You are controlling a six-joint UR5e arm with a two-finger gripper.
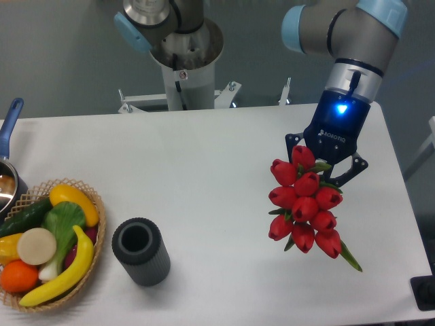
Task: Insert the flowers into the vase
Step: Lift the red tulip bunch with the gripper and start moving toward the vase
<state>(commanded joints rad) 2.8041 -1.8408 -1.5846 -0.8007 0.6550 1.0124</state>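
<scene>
Below the hand (325, 170), red flowers (304, 204) are gripped, their stems hidden; the vase (141, 250) is seen left of centre.

Wall: plain grey-blue wall (61, 54), evenly lit, behind the table.
Furniture: broad white rectangular table (204, 170) with a smooth matte top.
Light: soft and diffuse, with faint shadows on the tabletop.
</scene>
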